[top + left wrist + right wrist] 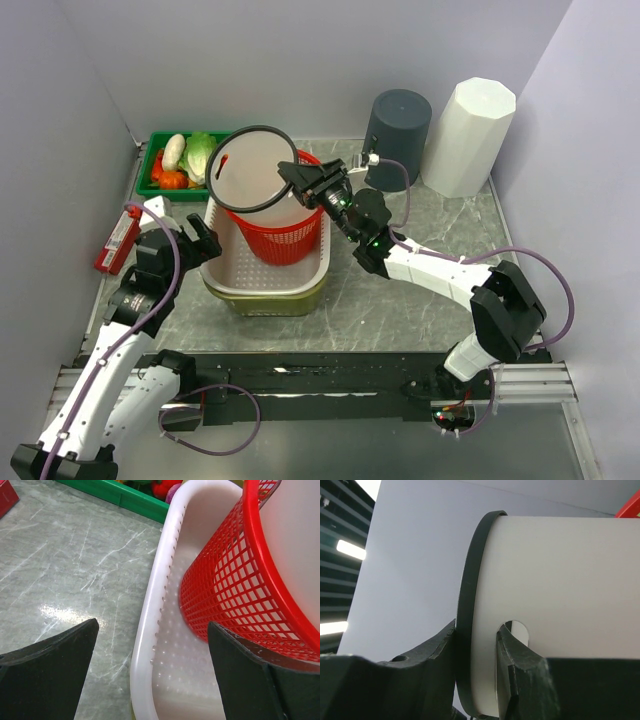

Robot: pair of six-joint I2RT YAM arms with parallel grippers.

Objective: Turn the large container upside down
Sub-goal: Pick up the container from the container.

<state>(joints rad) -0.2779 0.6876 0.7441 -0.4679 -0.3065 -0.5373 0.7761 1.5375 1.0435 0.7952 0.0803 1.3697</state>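
A large white container with a black rim stands tilted, its lower part inside a red mesh basket. The basket sits in a white tub. My right gripper is shut on the container's rim; in the right wrist view one finger is outside the black rim, the other on the white wall at a hole, gripper. My left gripper is open and empty, its jaws straddling the tub's left rim beside the basket, gripper.
An olive tub lies under the white tub. A green tray of vegetables is at the back left, a red box by the left wall. A dark grey cylinder and a white faceted container stand at the back right.
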